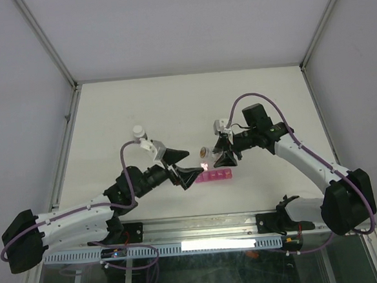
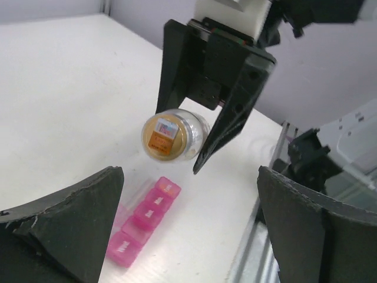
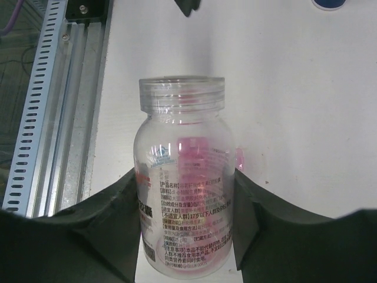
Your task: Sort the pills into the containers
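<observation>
Right gripper [image 1: 220, 156] is clamped on a capped clear bottle [image 3: 182, 177], held tipped on its side above the pink pill organiser [image 1: 217, 176]. The organiser lies on the table [image 1: 173, 104] between the arms. Left gripper [image 1: 184, 168] hovers spread and empty above the organiser's left end.

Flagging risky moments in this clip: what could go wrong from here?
1. The capped bottle, held by the right gripper, hangs tipped above the small organiser. Once it is opened, pills could pour out several at once or miss the compartments.
2. The left gripper is open and apart from the organiser, which lies loose on the table. A nudge could shift it.
</observation>
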You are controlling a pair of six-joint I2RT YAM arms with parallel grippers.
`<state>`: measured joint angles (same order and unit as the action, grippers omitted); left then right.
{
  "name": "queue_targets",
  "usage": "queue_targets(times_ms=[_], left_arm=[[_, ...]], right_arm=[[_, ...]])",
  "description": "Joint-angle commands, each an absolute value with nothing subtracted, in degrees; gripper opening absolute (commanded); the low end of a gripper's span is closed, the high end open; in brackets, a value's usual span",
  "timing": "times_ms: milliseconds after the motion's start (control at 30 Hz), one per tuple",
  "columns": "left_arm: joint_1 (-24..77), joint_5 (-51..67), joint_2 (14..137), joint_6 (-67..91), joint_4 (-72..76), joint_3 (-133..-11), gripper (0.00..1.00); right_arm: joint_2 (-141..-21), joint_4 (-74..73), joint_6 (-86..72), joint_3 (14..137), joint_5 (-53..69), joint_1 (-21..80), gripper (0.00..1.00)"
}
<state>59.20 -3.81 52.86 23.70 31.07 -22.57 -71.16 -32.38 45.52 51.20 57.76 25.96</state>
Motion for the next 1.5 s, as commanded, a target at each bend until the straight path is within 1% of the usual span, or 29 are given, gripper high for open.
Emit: queue_targets(times_ms=[0, 33, 100, 233, 333, 433, 533, 700, 767, 900, 933, 1067, 1133, 1267, 1367, 1433, 1467], left_arm=[[59.2, 7.3, 46.0, -8.5, 42.0, -15.4, 0.99], [59.0, 9.5, 45.3, -14.1, 42.5, -14.5, 0.99], [56.9, 12.9, 46.2, -18.3, 45.0, -14.2, 0.99], [46.6, 28.1, 53.2, -14.6, 45.9, -19.6, 0.99], [45.7, 31.4, 59.1, -14.4, 46.6, -22.8, 0.99], [45.7, 33.9, 63.8, -13.9, 45.9, -26.0, 0.92], [45.6, 36.2, 66.7, -13.1, 45.9, -27.7, 0.88], [45.6, 36.7, 68.7, -12.3, 45.9, -29.4, 0.73], [45.6, 36.5, 69.5, -12.1, 45.4, -30.1, 0.69], [45.5, 36.2, 71.0, -10.9, 44.1, -31.7, 0.57], [45.5, 36.3, 71.2, -10.7, 43.9, -32.0, 0.53], [45.6, 35.8, 71.8, -9.8, 41.1, -33.4, 0.25], [45.4, 35.4, 71.6, -8.3, 40.0, -33.7, 0.19], [45.5, 33.7, 70.4, 0.2, 40.4, -33.6, 0.00], [46.1, 23.8, 68.5, 15.1, 35.3, -35.0, 0.00], [49.2, 13.9, 66.5, 23.5, 31.2, -35.3, 0.00], [50.7, 8.0, 65.3, 25.2, 30.0, -35.0, 0.00]], right_arm=[[-71.4, -32.9, 48.5, 53.3, 61.9, 25.8, 0.00], [-71.4, -33.3, 49.3, 53.2, 62.5, 25.8, 0.00], [-71.3, -33.5, 50.4, 52.8, 63.1, 25.9, 0.00], [-71.4, -34.3, 52.6, 52.3, 63.6, 25.9, 0.00], [-71.5, -34.5, 53.0, 52.4, 63.8, 26.0, 0.00], [-71.5, -34.6, 53.1, 52.4, 63.7, 26.0, 0.00], [-71.5, -34.6, 53.2, 52.4, 63.6, 26.2, 0.00], [-71.6, -34.6, 53.1, 52.4, 63.4, 26.4, 0.00], [-71.6, -34.7, 53.1, 52.5, 63.4, 26.5, 0.00], [-71.7, -34.8, 53.1, 52.5, 63.2, 26.7, 0.00], [-71.7, -34.8, 53.0, 52.6, 63.2, 26.7, 0.00], [-71.7, -34.8, 52.9, 52.6, 63.0, 26.6, 0.00], [-71.7, -34.7, 52.8, 52.6, 62.9, 26.6, 0.00], [-71.6, -33.9, 51.7, 52.6, 62.0, 26.7, 0.00], [-71.6, -33.0, 50.6, 52.6, 61.0, 26.5, 0.00], [-71.7, -32.4, 49.8, 52.6, 60.6, 26.5, 0.00], [-71.9, -32.2, 49.5, 52.6, 60.5, 26.5, 0.00]])
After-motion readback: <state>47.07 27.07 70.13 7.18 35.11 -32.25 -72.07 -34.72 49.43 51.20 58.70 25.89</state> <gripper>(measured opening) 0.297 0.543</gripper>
